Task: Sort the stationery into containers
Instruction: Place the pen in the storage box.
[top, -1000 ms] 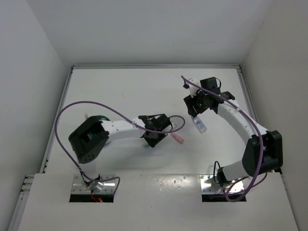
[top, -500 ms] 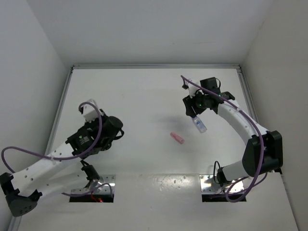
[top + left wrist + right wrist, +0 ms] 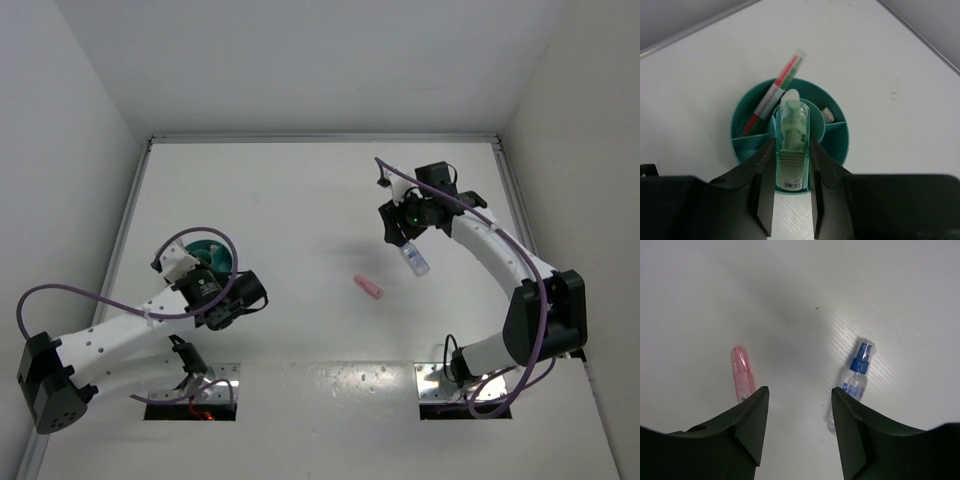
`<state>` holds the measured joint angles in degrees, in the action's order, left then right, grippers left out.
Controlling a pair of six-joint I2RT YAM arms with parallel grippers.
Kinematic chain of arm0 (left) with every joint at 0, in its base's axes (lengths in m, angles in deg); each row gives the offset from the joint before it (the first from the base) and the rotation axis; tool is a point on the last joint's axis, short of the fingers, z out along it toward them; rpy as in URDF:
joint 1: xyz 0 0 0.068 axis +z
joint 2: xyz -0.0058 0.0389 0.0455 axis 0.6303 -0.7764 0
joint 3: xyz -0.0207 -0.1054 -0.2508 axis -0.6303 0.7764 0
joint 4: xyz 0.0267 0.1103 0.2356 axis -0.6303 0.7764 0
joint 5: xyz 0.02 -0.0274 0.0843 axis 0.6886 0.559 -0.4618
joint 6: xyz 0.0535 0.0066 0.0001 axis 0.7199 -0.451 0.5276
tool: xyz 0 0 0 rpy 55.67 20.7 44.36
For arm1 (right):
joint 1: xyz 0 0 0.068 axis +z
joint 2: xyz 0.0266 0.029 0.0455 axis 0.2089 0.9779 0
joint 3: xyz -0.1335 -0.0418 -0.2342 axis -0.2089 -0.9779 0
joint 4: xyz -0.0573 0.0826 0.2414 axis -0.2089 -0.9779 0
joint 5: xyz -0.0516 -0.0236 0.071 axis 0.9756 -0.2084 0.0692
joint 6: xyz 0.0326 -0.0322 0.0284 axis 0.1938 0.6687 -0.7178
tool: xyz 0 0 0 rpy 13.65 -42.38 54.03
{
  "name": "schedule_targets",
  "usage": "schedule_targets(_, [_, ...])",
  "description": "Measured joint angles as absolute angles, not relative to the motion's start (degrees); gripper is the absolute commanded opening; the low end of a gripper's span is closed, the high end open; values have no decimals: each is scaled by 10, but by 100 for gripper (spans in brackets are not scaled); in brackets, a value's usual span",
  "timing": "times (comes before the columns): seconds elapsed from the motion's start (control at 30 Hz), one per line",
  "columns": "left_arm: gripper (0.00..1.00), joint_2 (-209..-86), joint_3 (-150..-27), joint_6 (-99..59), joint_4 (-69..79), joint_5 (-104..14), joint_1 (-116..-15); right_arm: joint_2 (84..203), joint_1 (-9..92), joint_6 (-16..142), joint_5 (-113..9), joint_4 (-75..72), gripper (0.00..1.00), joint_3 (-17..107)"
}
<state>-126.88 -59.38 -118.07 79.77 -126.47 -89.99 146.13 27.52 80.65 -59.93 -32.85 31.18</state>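
My left gripper [image 3: 791,150] is shut on a pale light-blue marker [image 3: 792,145], holding it tip-down over the middle of the round teal cup [image 3: 837,142]. One compartment of the cup holds a pink-red pen [image 3: 782,82] beside a thin green pen, and another holds a small pale eraser [image 3: 828,115]. From above, the left gripper [image 3: 206,268] hides most of the cup [image 3: 216,250]. My right gripper [image 3: 799,392] is open above bare table, with a pink marker [image 3: 741,372] left of it and a clear blue-capped bottle [image 3: 858,374] right of it. In the top view the right gripper [image 3: 395,232] hangs just above the bottle [image 3: 415,262]; the pink marker [image 3: 370,288] lies nearer the middle.
White walls enclose the table, with a raised rail [image 3: 130,220] along its left edge near the cup and another rail [image 3: 515,200] on the right. Purple cables [image 3: 60,292] loop from both arms.
The left arm has swung from the middle of the table, beside the pink marker, over to the cup at the left. The right gripper has hardly moved.
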Motion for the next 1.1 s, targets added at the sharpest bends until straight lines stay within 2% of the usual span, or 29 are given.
schedule_targets(0.3, [0,-1306,-565,-1209,813,-1313,-920,1467,275,807,-606,-329,53,311])
schedule_targets(0.93, [0,-1397,-507,-1214,815,-1330,-931,1470,275,807,-608,-330,53,311])
schedule_targets(1.1, [3,-1403,-497,-1214,815,-1345,-931,1470,275,807,-608,-330,53,311])
